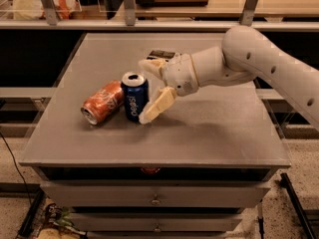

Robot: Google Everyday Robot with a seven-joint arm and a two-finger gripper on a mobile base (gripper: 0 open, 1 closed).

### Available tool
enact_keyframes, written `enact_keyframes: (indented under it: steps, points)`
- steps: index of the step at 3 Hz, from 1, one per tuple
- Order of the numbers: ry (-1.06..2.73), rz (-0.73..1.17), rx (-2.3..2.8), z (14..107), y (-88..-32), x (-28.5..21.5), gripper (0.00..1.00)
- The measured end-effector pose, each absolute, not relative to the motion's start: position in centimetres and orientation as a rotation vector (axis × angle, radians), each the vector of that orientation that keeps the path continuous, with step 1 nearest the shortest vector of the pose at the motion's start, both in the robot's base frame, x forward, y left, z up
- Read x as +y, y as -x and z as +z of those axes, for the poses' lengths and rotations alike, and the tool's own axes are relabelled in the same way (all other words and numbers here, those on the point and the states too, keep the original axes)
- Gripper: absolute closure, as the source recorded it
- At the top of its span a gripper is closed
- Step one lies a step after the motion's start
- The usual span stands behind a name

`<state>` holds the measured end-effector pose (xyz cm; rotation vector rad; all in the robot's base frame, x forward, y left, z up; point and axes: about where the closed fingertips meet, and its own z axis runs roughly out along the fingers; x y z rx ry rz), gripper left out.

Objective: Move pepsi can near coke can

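Observation:
The pepsi can (133, 97), dark blue with white lettering and a silver top, stands upright on the grey table (219, 133), left of centre. The coke can (102, 102), orange-red, lies on its side right beside it on the left, about touching. My gripper (150, 90) is just to the right of the pepsi can, open and empty. Its near finger (157, 105) slants down by the can's right side, and its far finger (151, 66) is behind the can's top.
A flat dark bar (162, 54) lies behind the gripper, partly hidden by it. My white arm (259, 59) crosses the table's right half. Drawers (155, 198) sit under the tabletop. A shelf rail (149, 24) with bags runs behind.

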<state>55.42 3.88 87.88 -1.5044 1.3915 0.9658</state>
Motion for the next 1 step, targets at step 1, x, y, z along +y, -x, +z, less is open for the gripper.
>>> enact_keyframes:
  steps: [1]
  points:
    - [1.534, 0.960, 1.384, 88.14, -56.37, 2.70, 0.00]
